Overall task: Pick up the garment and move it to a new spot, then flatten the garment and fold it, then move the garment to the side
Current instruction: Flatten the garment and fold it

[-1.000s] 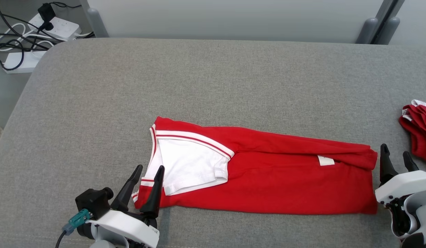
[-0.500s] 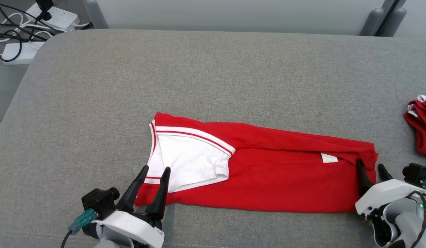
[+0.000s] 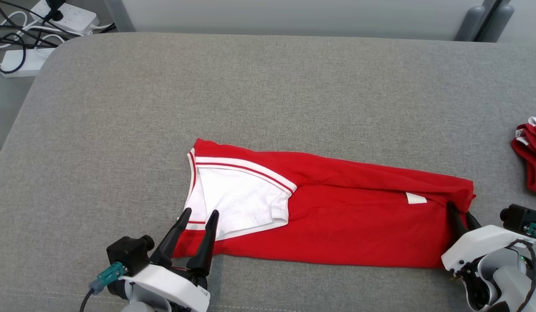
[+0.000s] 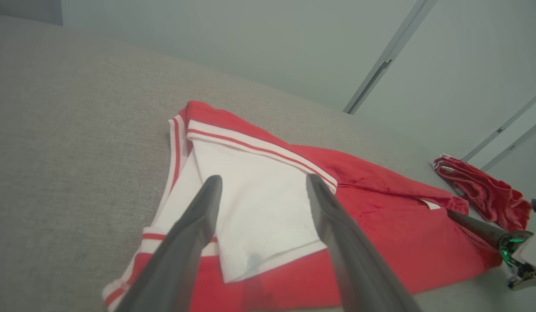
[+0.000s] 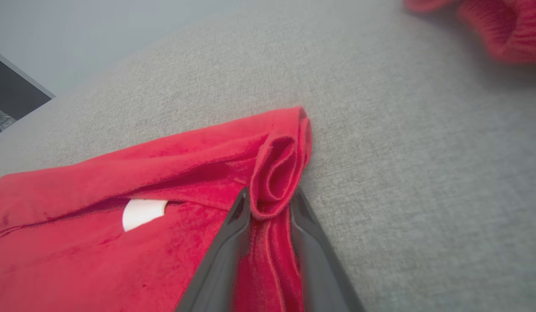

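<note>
The garment (image 3: 345, 225), a red shirt with a white sleeve and striped trim, lies folded into a long band on the grey padded surface (image 3: 268, 86). My left gripper (image 3: 201, 212) stands open at the band's near left corner. In the left wrist view its fingers (image 4: 264, 178) straddle the white sleeve and the striped hem without pinching them. My right gripper (image 3: 459, 210) is at the band's right end. The right wrist view shows it (image 5: 270, 195) shut on a bunched fold of the garment (image 5: 120, 173), beside the white label.
A second crumpled red cloth (image 3: 532, 151) lies at the right edge of the surface, close to my right arm. Power strips and cables (image 3: 55, 21) sit on the floor beyond the far left corner. A pale wall runs behind the surface.
My right gripper has moved left onto the garment's right end and closed on the cloth there. My left gripper has stayed at the near left corner, still open. The head view has shifted slightly.
</note>
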